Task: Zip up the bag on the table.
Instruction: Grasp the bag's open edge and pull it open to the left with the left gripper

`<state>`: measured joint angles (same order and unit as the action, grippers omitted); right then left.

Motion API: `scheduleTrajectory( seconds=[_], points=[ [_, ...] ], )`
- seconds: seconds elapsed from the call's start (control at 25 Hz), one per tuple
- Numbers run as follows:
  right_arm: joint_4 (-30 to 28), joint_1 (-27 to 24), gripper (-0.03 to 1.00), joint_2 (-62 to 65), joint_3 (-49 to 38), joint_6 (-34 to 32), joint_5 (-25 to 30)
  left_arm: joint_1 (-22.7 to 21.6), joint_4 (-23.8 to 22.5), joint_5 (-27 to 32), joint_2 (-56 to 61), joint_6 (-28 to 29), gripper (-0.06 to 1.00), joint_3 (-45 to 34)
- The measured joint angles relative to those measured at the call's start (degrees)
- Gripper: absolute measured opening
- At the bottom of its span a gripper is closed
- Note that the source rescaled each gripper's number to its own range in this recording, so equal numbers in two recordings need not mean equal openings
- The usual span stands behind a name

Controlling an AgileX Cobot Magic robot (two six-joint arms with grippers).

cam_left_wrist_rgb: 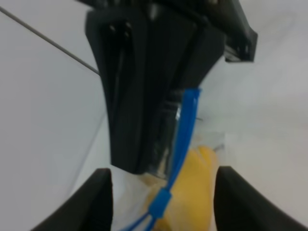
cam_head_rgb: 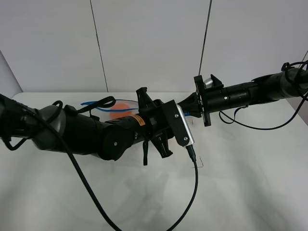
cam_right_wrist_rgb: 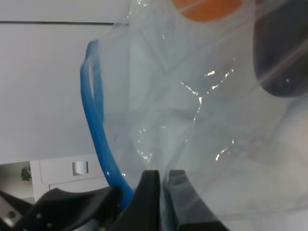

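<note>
The clear bag (cam_right_wrist_rgb: 192, 120) lies between my two arms, mostly hidden behind the left arm in the high view, where its blue zip strip (cam_head_rgb: 103, 103) and orange fruit (cam_head_rgb: 118, 113) show. My right gripper (cam_right_wrist_rgb: 161, 185) is shut on the bag's plastic beside the blue strip (cam_right_wrist_rgb: 98, 139). The left wrist view shows its black fingers (cam_left_wrist_rgb: 144, 120) beside the strip's end. My left gripper (cam_left_wrist_rgb: 163, 192) is open, one finger on each side of the strip and its blue slider (cam_left_wrist_rgb: 159, 204). Yellow fruit (cam_left_wrist_rgb: 195, 187) shows through the plastic.
The white table (cam_head_rgb: 250, 187) spreads around both arms. A black cable (cam_head_rgb: 195, 187) hangs from the left wrist camera down to the front edge. A thin black corner mark (cam_head_rgb: 202, 164) lies right of it. A grey panelled wall (cam_head_rgb: 154, 43) stands behind.
</note>
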<state>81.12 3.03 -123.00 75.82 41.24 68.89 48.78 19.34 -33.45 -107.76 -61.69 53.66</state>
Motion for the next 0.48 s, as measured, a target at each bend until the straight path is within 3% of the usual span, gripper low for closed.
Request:
scheduleTrajectory(
  seconds=[0.16, 0.32, 0.48],
  points=[
    [0.0, 0.0, 0.0, 0.0, 0.0, 0.0, -0.05, 0.0, -0.36, -0.52, 0.0, 0.0, 0.45, 0.0],
    [0.0, 0.0, 0.0, 0.0, 0.0, 0.0, -0.11, 0.0, -0.35, -0.78, 0.0, 0.0, 0.2, 0.0],
    [0.1, 0.0, 0.0, 0.0, 0.0, 0.0, -0.11, 0.0, -0.52, -0.78, 0.0, 0.0, 0.13, 0.0]
  ],
)
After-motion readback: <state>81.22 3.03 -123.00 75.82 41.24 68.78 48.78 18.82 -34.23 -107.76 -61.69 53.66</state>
